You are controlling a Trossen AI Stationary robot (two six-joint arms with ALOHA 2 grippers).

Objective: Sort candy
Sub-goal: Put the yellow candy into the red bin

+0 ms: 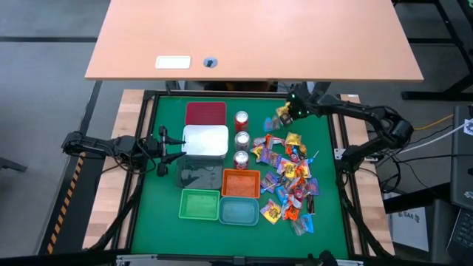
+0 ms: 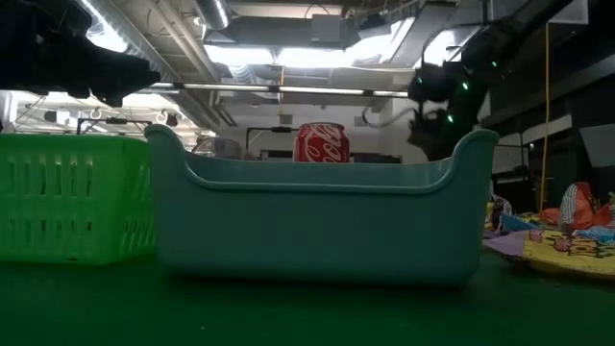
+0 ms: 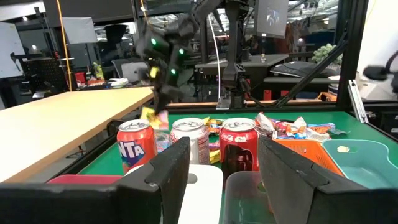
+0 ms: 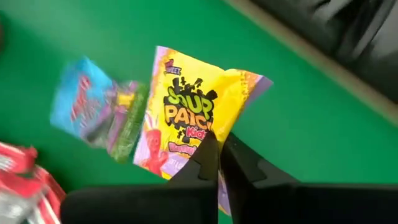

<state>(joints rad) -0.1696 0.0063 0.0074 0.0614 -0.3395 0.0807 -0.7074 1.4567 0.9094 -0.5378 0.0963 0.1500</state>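
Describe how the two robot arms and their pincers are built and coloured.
Both arms are dark, jointed and slim, with black cables trailing from their bases. The left pincer has two broad, flat black fingers. The right pincer has black fingers tapering to narrow tips. Small green lights glow on the right arm's wrist.

The right gripper [image 4: 217, 163] hangs raised off the green mat [image 1: 325, 148] at its far right corner, fingers pinched tight on a yellow sweet packet [image 4: 186, 118]. The left gripper [image 1: 164, 151] waits at the mat's left edge, fingers partly open.
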